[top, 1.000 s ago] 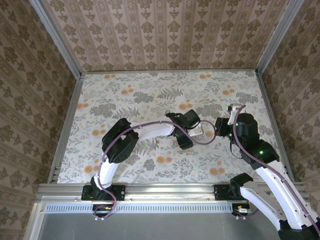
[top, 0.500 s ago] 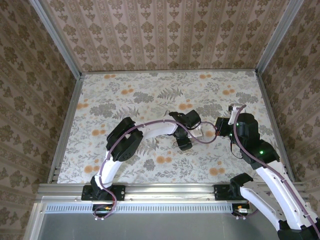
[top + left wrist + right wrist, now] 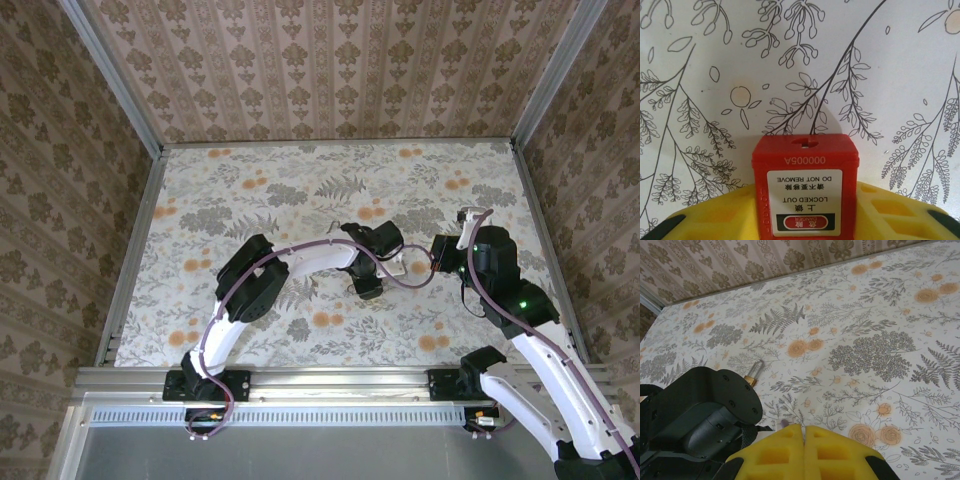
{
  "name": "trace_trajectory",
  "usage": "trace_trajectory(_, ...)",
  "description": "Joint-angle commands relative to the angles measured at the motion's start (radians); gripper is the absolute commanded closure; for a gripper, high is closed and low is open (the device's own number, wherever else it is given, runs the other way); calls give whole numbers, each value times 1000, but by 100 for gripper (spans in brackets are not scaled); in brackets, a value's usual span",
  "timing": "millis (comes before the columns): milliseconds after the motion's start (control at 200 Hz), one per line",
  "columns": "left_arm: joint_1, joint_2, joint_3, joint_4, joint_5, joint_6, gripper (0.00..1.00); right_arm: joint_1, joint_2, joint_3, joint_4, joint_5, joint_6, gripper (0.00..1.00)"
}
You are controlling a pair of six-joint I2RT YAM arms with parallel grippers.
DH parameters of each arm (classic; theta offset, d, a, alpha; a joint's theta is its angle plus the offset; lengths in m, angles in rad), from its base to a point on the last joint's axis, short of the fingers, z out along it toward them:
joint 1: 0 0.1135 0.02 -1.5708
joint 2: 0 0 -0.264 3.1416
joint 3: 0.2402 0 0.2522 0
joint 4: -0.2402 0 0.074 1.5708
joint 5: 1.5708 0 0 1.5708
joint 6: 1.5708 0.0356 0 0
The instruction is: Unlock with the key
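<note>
Floral table (image 3: 880, 355) all round. In the right wrist view a brass padlock (image 3: 753, 374) peeks out from behind a black arm housing (image 3: 705, 410), lower left. A red lockout padlock sits bottom centre between the left gripper (image 3: 805, 200) fingers (image 3: 890, 210); pinched or merely flanked, I cannot tell. The right gripper (image 3: 804, 429) is pressed together.

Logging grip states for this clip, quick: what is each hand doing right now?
Left hand: red lockout-labelled block sits between its fingers; gripped or not cannot be told.
Right hand: closed.
</note>
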Motion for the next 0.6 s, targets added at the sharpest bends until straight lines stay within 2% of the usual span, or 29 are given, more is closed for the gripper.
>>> trace_trajectory(0, -1, 22, 4, -24, -14, 3, 59, -3, -18, 23, -4, -18, -5, 100)
trace_trajectory(235, 5, -90, -106, 107, -34, -36, 59, -6, -26, 18, -7, -19, 16, 100)
trace_trajectory(595, 14, -411, -399, 492, -78, -108, 59, -6, 33, 45, 13, -39, 90, 100)
